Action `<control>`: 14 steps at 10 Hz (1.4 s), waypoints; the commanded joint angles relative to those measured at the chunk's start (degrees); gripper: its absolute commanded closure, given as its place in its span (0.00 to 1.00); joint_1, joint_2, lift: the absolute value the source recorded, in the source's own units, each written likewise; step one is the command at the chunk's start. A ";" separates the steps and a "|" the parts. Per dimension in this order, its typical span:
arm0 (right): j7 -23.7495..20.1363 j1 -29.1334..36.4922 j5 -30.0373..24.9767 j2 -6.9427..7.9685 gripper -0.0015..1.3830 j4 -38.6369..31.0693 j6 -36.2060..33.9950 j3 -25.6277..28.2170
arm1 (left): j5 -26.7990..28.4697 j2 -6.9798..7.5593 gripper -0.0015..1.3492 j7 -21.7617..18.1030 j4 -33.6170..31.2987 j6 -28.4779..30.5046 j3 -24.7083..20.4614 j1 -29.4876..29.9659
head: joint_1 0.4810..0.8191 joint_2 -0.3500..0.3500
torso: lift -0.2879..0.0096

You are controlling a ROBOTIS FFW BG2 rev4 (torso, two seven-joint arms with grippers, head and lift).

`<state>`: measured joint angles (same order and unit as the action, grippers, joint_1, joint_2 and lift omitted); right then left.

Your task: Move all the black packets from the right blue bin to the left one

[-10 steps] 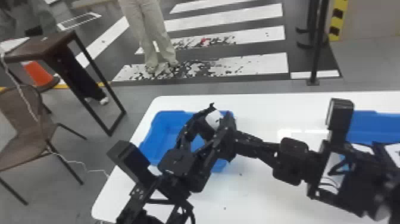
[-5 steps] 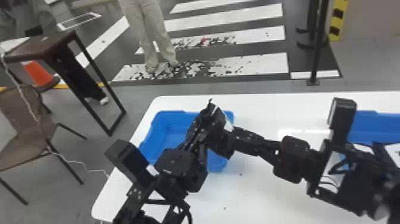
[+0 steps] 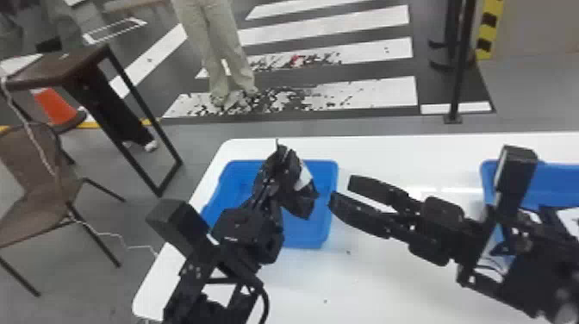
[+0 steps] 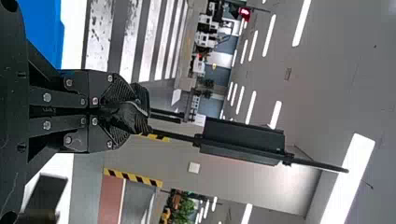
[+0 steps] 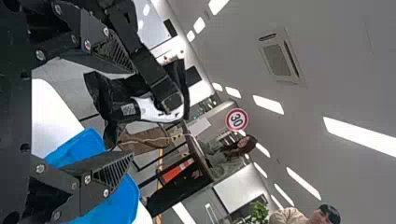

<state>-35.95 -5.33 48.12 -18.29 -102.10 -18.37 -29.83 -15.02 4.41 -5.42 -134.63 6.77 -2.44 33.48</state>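
Note:
Over the left blue bin [image 3: 310,232] my left gripper [image 3: 275,181] is shut on a black packet [image 3: 301,202] with a white label. In the left wrist view the left gripper [image 4: 123,109] has its fingers closed together on dark crumpled material. To the right of the packet, apart from it, my right gripper [image 3: 340,191] stands open with nothing between its fingers. In the right wrist view the right gripper [image 5: 133,116] is spread, and the black packet [image 5: 119,105] hangs beyond it in the left gripper. The right blue bin [image 3: 555,181] is partly behind the right arm.
Both bins stand on a white table [image 3: 387,275]. Small dark specks lie on the tabletop near the left bin. To the left are a brown chair [image 3: 38,172] and a dark side table [image 3: 64,71]. Behind the table stands a post [image 3: 461,73].
The right gripper has opened and drawn back to the right, letting go of the packet. The packet stays with the left gripper, which has turned more upright.

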 commanded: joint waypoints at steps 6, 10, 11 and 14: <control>0.44 4.34 -2.65 0.01 0.07 -1.19 -1.60 6.06 | 12.62 0.34 0.00 2.60 41.75 -26.18 -3.96 -21.95 | 0.63 1.00 | 0.50; 9.67 15.45 -16.70 2.82 0.07 -18.91 -17.63 26.06 | 2.57 -0.98 0.06 -0.38 11.23 -15.78 -5.56 -2.40 | 0.63 0.99 | 0.50; 12.92 17.00 -18.19 3.18 0.07 -23.13 -23.96 28.91 | 2.22 -1.59 0.07 -1.79 3.22 -10.01 -6.48 2.94 | 0.63 0.91 | 0.50; 24.35 17.70 -19.79 4.05 0.08 -31.85 -46.74 33.14 | 2.45 -2.82 0.08 -4.78 -4.94 -3.68 -7.73 9.41 | 0.63 0.77 | 0.50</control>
<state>-12.13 12.45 28.38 -14.31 -132.33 -59.82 2.91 -12.68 1.79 -10.09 -139.00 2.67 -10.03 42.31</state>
